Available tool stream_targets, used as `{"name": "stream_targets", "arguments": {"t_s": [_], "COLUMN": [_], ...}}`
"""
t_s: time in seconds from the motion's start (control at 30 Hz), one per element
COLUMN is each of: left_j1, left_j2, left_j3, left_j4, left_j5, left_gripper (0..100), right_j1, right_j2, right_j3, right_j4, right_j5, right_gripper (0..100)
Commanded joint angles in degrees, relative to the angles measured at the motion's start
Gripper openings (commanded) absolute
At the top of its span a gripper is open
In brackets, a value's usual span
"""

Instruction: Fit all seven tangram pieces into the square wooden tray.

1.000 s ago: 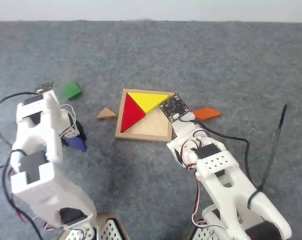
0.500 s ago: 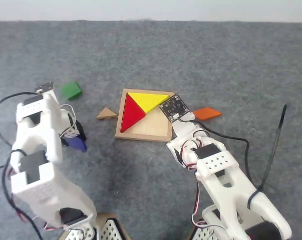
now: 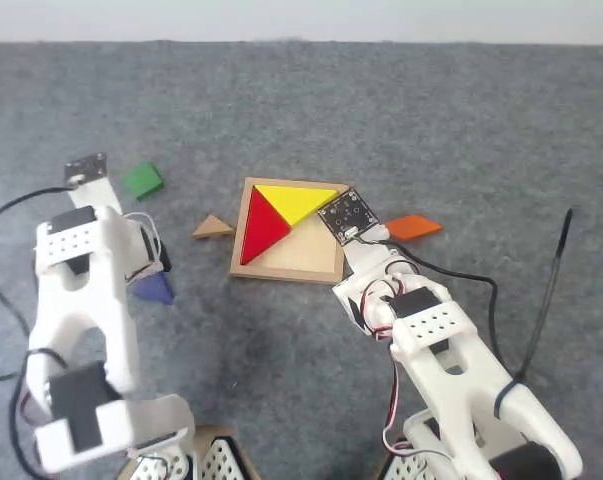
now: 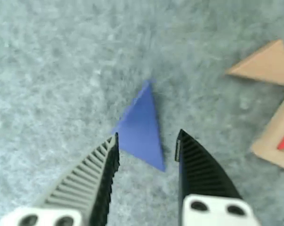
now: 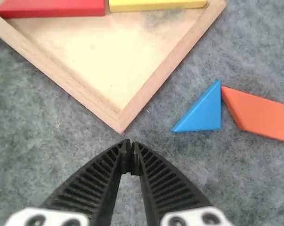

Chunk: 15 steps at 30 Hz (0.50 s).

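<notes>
The square wooden tray lies mid-table with a red triangle and a yellow triangle in it. A dark blue triangle rests on the grey mat. My left gripper is open, one finger on each side of the triangle's wide end. My right gripper is shut and holds nothing, just off the tray's rim. A light blue triangle touches an orange parallelogram beside the tray. A tan triangle lies left of the tray. A green piece sits farther left.
Grey felt covers the whole table. A black cable runs along the right side. The right arm's body stands in front of the tray. Open mat lies behind the tray.
The left arm has risen a little, and more of the dark blue triangle shows on the mat. The right arm and all pieces stay put.
</notes>
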Motion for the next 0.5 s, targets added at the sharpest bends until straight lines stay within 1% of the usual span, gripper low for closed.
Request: {"name": "stream_targets", "arguments": {"t_s": [0.0, 0.07, 0.13, 0.3, 0.4, 0.47], "left_j1": [2.5, 3.4, 2.9, -5.2, -5.4, -3.6], "left_j2": [-3.6, -2.1, -0.3, 2.2, 2.5, 2.6], "left_j3": [0.0, -0.2, -0.3, 0.0, 1.8, 2.9], "left_j4": [0.4, 0.3, 0.2, -1.0, -2.6, -3.9], "left_j5": [0.5, 0.5, 0.5, 2.5, 2.5, 2.9], "left_gripper": [19, 19, 19, 19, 19, 19], "right_j1": [-0.3, -0.3, -0.3, -0.3, -0.3, -0.3], "right_j2": [-0.7, -0.7, -0.7, -0.7, -0.7, -0.7], "right_j3": [-0.5, -0.5, -0.5, -0.5, -0.5, -0.5], "right_j4": [-0.7, -0.7, -0.7, -0.7, -0.7, -0.7], "right_j5": [0.7, 0.7, 0.7, 0.7, 0.7, 0.7], "right_gripper": [0.9, 0.9, 0.9, 0.9, 0.9, 0.9]}}
